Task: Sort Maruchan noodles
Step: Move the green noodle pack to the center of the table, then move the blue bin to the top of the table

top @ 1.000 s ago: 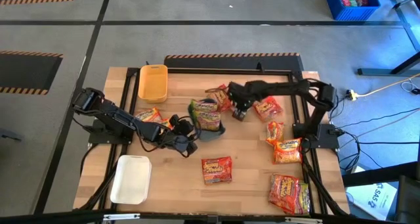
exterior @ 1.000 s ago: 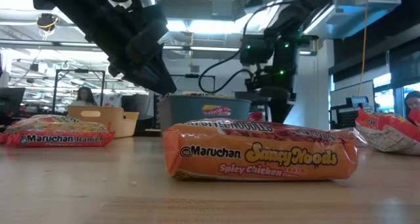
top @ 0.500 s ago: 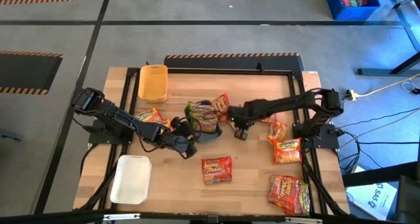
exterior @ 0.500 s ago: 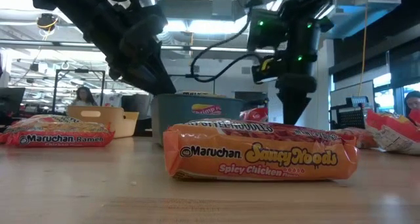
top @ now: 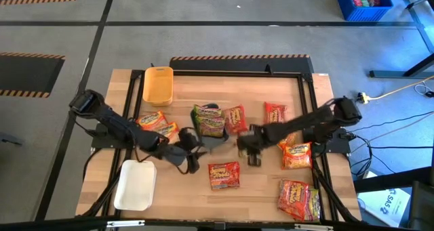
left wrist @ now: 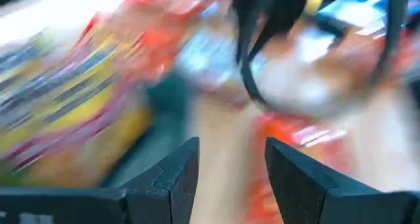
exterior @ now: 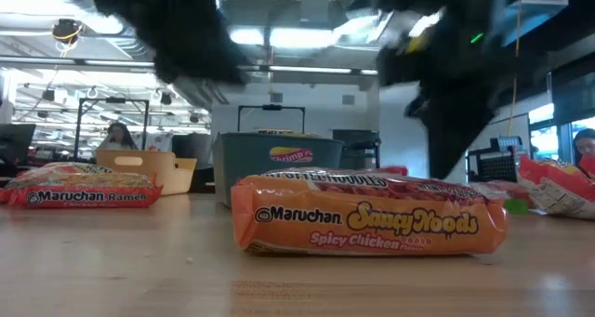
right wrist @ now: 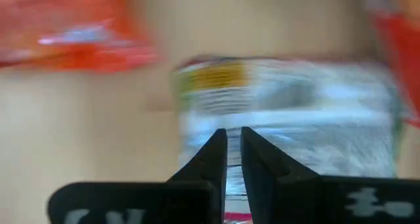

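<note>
Several Maruchan noodle packets lie flat on the wooden table (top: 264,187). An orange Saucy Noods packet (top: 224,175) (exterior: 367,219) lies near the front middle. A green-edged packet (top: 209,120) rests in a blue-grey tray (top: 218,140), with red packets (top: 235,119) (top: 274,112) to its right. My left gripper (top: 190,164) (left wrist: 230,148) hangs open and holds nothing, just left of the orange packet. My right gripper (top: 252,158) (right wrist: 233,135) is shut and most likely holds something thin, above the table just right of that packet. A blurred pale packet (right wrist: 282,112) shows beyond its fingers.
A yellow tray (top: 157,84) stands at the far left and a white tray (top: 135,185) at the near left. More packets lie at the left (top: 152,120) and along the right side (top: 296,154) (top: 298,198). A black frame (top: 237,73) borders the table.
My right gripper has swept from beside the red packets at the far middle toward the table's near edge, staying shut, and now hangs right of the orange packet. My left gripper has shifted a little toward the near edge, still open.
</note>
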